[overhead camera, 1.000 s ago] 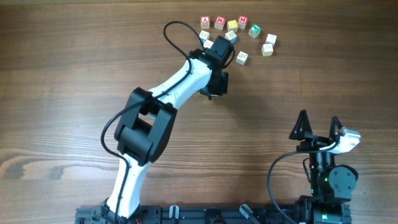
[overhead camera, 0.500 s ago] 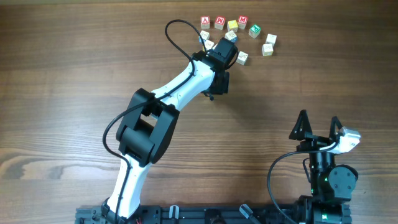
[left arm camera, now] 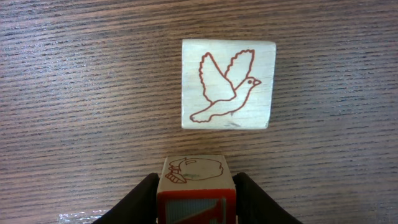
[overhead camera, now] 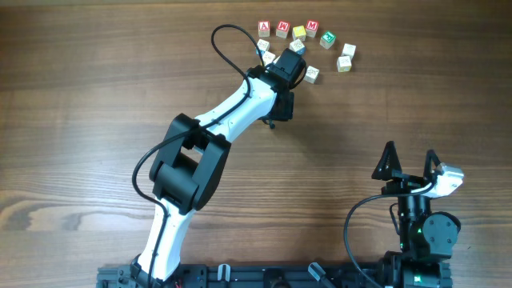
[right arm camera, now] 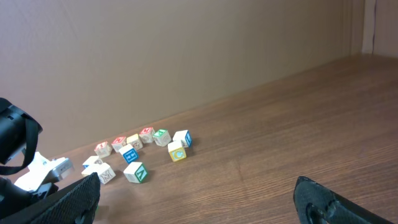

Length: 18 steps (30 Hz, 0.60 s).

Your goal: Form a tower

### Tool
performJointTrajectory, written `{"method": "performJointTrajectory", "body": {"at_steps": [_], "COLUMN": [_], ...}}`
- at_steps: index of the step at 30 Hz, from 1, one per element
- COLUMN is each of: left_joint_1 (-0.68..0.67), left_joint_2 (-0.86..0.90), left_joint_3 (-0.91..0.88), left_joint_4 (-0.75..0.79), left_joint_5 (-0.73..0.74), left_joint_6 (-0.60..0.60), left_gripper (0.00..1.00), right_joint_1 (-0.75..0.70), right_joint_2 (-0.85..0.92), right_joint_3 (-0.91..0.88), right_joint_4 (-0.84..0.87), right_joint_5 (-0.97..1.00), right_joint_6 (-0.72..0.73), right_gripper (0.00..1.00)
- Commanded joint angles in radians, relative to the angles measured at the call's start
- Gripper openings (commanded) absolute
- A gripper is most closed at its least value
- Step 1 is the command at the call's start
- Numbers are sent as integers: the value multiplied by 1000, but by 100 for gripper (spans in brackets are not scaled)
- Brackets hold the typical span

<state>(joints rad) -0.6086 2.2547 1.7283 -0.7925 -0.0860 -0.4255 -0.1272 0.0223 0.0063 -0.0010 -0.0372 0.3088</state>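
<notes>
From above: white and black left arm [overhead camera: 232,108] stretched over the brown wooden table [overhead camera: 96,80], up to a bunch of little picture blocks [overhead camera: 282,29]. Left gripper [overhead camera: 286,70] pointing down among them, fingers hidden under its black head. Tower hidden under that head too. Right gripper [overhead camera: 410,154] well apart, low on the right side, both black fingers spread wide, holding nothing.

From the left wrist: tower [left arm camera: 194,171] at the bottom middle, between the two black fingers [left arm camera: 138,200]. Only the top block in sight, pale on top with a small drawing, red on the near side. Number of blocks under it: cannot tell. Fingers right up against both sides, no gap to see, but opening to let go of it. Just past it and not touching, a pale bird block [left arm camera: 227,84] flat on the table, red bird drawn on top.

From the right wrist: two black fingertips [right arm camera: 81,196] in the bottom corners, far apart, nothing between them. Little blocks far off to the left in a loose bunch, with red, blue, green and yellow sides. Too small here to pick out the tower
</notes>
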Motion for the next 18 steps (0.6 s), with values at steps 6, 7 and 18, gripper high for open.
{"method": "performJointTrajectory", "body": {"at_steps": [6, 7, 18], "left_joint_1": [0, 0, 60], "left_joint_2": [16, 15, -508], "left_joint_3": [-10, -8, -8], "left_joint_4": [11, 12, -416], "left_joint_5": [-21, -21, -217], "left_joint_6": [-5, -5, -81], "left_gripper": [84, 100, 100], "right_joint_1": [3, 3, 3], "right_joint_2": [-4, -4, -3], "right_joint_3": [-1, -1, -1], "right_joint_4": [2, 2, 2], "right_joint_5": [-13, -13, -13], "right_joint_6": [-18, -18, -18], "right_gripper": [100, 100, 100]}}
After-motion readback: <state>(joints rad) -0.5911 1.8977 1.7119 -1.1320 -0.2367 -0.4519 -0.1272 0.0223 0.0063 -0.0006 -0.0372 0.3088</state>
